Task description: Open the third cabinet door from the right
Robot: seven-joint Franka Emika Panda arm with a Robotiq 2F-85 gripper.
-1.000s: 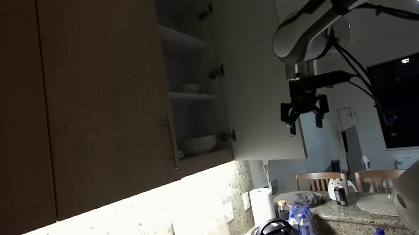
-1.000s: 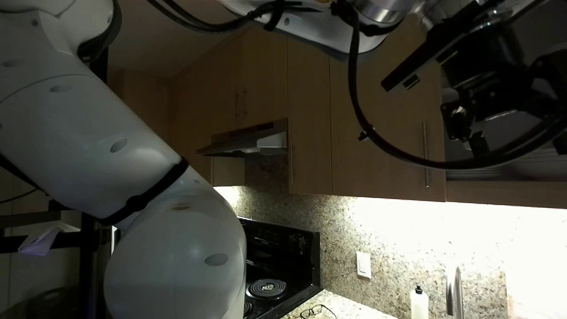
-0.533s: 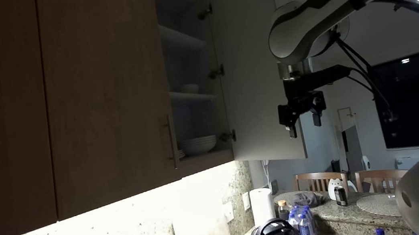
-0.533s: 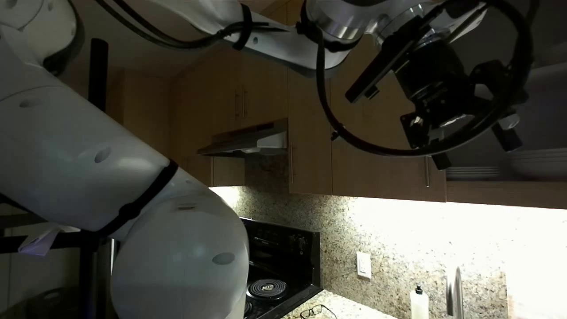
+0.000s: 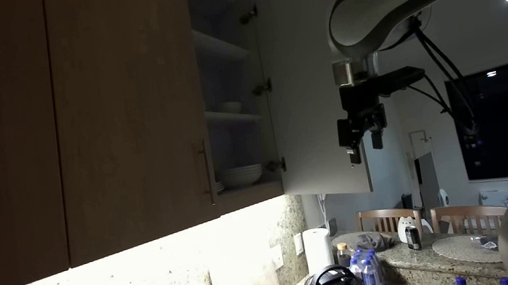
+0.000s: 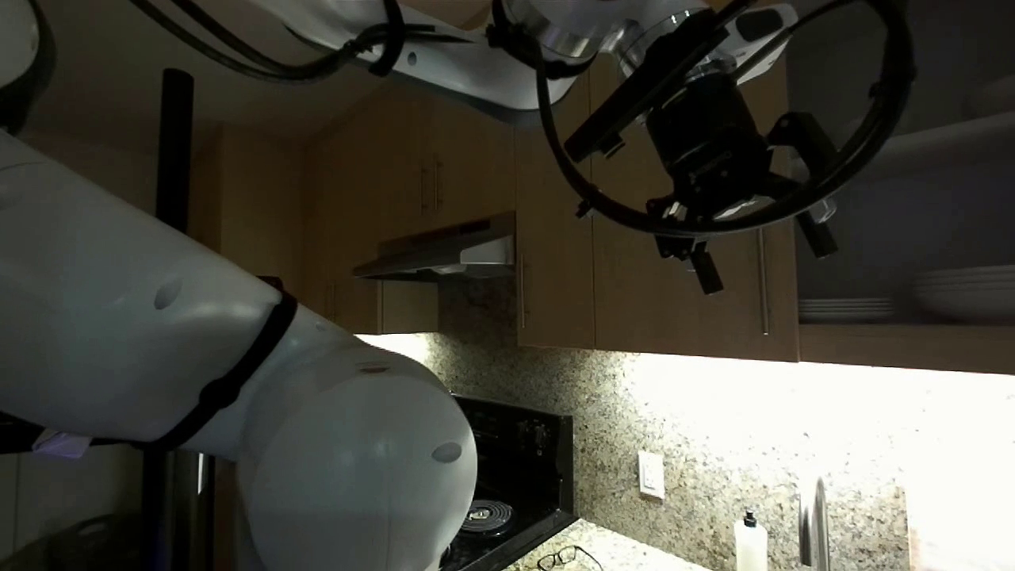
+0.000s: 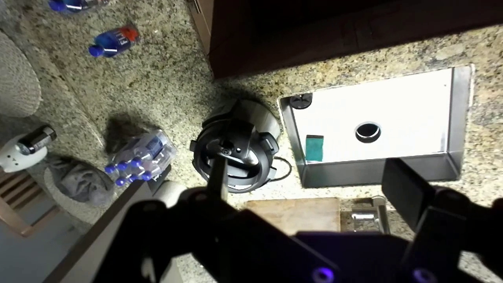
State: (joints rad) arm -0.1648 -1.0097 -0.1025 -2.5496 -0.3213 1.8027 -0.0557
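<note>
Third cabinet door from the right is closed, its tall, narrow, light-brown face flush with the wider door to its right. A slim metal handle runs upright, low along its left edge, just beside the range hood. In an exterior view the same door fills the far left of the frame, deep in shadow.

Past the wider door, another door is swung open, baring pale shelves, stacked bowls and a pile of plates.

The tool points downward, to the right of the third door and well apart from it, its fingers spread wide. In an exterior view the arm crosses in front of the third door's upper part.

Below, in the wrist view, lies the granite countertop, where a black-lidded pot stands between a steel sink and a pack of blue-capped bottles. A flat green piece lies in the sink, left of the drain as that view shows it. Two more bottles stand apart from the pack, towards the top left.
</note>
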